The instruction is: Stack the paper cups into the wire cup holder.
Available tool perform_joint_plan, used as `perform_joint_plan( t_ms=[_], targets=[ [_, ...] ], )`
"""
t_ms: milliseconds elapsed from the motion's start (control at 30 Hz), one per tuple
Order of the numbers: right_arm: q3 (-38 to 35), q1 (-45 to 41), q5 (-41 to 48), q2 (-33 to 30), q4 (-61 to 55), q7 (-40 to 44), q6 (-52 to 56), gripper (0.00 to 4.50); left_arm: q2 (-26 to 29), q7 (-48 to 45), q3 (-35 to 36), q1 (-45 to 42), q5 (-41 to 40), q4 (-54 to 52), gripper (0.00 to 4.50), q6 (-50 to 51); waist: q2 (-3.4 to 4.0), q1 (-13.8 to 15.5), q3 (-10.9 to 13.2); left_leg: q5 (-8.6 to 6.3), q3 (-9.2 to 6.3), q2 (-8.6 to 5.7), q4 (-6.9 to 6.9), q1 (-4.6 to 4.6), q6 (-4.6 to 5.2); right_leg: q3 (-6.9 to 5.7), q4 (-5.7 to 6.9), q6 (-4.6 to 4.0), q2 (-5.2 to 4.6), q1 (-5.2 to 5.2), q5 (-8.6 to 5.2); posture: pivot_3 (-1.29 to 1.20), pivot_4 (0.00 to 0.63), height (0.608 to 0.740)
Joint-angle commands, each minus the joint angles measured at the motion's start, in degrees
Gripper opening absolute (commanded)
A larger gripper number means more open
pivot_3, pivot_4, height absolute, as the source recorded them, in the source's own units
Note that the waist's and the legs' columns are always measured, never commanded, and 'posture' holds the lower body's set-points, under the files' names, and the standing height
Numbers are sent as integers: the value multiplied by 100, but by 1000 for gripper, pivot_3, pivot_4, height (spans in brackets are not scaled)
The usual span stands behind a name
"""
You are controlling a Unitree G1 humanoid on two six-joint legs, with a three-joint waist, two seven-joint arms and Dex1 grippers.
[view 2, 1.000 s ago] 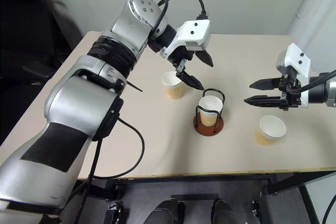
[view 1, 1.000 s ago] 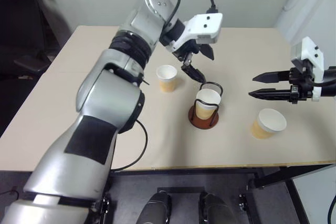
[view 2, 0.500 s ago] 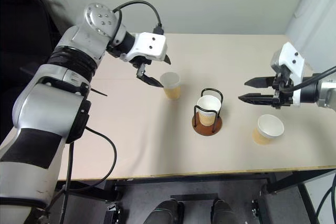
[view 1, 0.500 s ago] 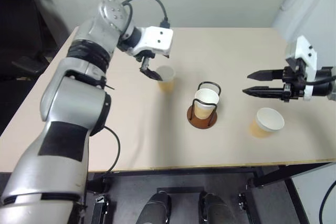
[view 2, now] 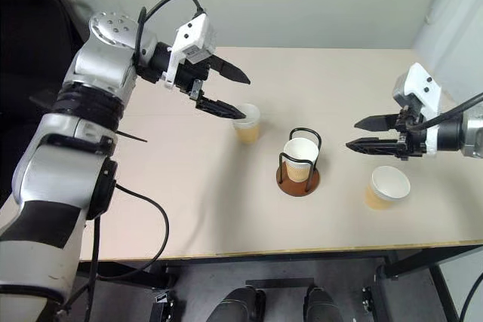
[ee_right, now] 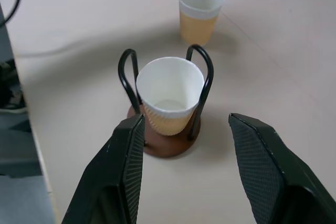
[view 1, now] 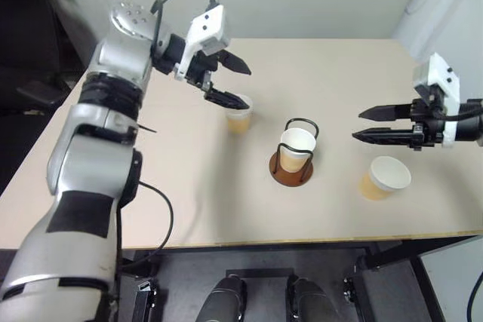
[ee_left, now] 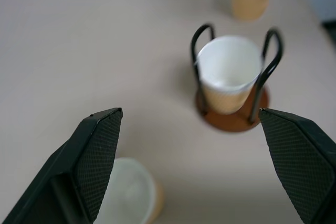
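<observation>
The wire cup holder (view 1: 290, 175) stands mid-table with one paper cup (view 1: 296, 145) upright inside its black loops. A second paper cup (view 1: 239, 116) stands to its left, a third (view 1: 384, 178) to its right near the front. My left gripper (view 1: 246, 86) hovers open and empty well above the left cup, its lower fingertip only overlapping the rim in view; it doesn't touch the cup. In the left wrist view this cup (ee_left: 129, 199) sits by one finger. My right gripper (view 1: 358, 125) hangs open and empty right of the holder, above the third cup, aimed at the holder (ee_right: 127, 77).
The beige table (view 1: 189, 186) ends in a front edge close to the third cup and a right edge under my right arm. A black cable (view 1: 162, 224) hangs over the front left. A dark chair (view 1: 45, 88) stands off the left side.
My left arm has swung left from above the holder to the left cup, and its wrist has rolled. The cup stays in the holder. The right gripper has held still.
</observation>
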Motion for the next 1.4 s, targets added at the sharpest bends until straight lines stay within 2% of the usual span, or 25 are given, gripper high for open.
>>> perform_joint_plan(
  t_ms=[33, 200, 300, 367, 867, 1033, 1133, 1300, 1333, 1400],
  targets=[
    [-472, 550, 117, -416, -446, 193, 54, 2528, 407, -164, -64, 400, -777, -1091, 4441, 549, 0, 2, -1, 1, 5, 1, -1, 3, -2, -14, 3, 0, 11, 1, -2, 0, 150, 740],
    [-587, 1655, -334, -866, -676, 402, -505, 2528, 583, -164, 210, 783, -1210, -1721, 4441, 633, -3, 36, -1, -10, -9, 16, 9, 24, -19, 3, 1, -21, 15, 24, -17, 0, 150, 740],
    [-354, 2407, -1163, -1183, -580, 454, -1416, 2528, 556, -164, 494, 907, -1469, -1938, 4441, 686, -3, 42, -1, -18, -19, 11, 11, 30, 5, 0, 1, -21, 10, 34, -15, 0, 150, 740],
    [-66, 2578, -1618, -1208, -386, 361, -1922, 2528, 557, -164, 530, 916, -1489, -1961, 4441, 719, -3, 17, -1, -36, -21, 13, 10, 43, 35, 5, 1, -24, 7, 43, -8, 0, 150, 740],
    [1208, 1789, -3008, -661, 594, 483, -3355, 2528, 736, -164, 611, 1111, -1369, -2226, 4441, 864, -3, -61, -1, -11, -21, 19, 7, 46, 44, 4, -11, -13, 11, 49, 30, 0, 150, 740],
    [1416, 1600, -3213, -497, 644, 610, -3514, 2528, 1066, -164, 393, 1332, -1614, -2427, 4441, 683, -3, -72, -1, -20, -19, 19, 4, 43, 43, 4, -16, -14, 11, 44, 26, 0, 150, 740],
    [1474, 1496, -3265, -410, 599, 650, -3477, 1904, 1328, -164, 212, 1474, -1588, -2382, 4500, 349, -3, -70, -1, -22, -21, 20, 3, 43, 40, 2, -16, -17, 11, 44, 23, 0, 150, 740],
    [1344, 1414, -3247, -425, 591, 784, -3409, 231, 1633, -164, 72, 1661, -1456, -2189, 4500, -295, -3, -63, -1, -24, -25, 19, 3, 43, 37, 2, -15, -21, 11, 45, 22, 0, 150, 740],
    [1310, 1412, -3232, -442, 586, 809, -3400, 57, 1676, -164, 58, 1688, -1464, -2172, 4500, -373, -3, -64, -1, -25, -25, 18, 3, 43, 33, 3, -15, -22, 11, 44, 22, 0, 150, 740],
    [1232, 1382, -3201, -475, 595, 851, -3384, 57, 1720, -164, 41, 1693, -1454, -2083, 4500, -467, -3, -63, -1, -28, -26, 19, 3, 43, 29, 2, -15, -25, 12, 43, 20, 0, 150, 740]
  ],
)
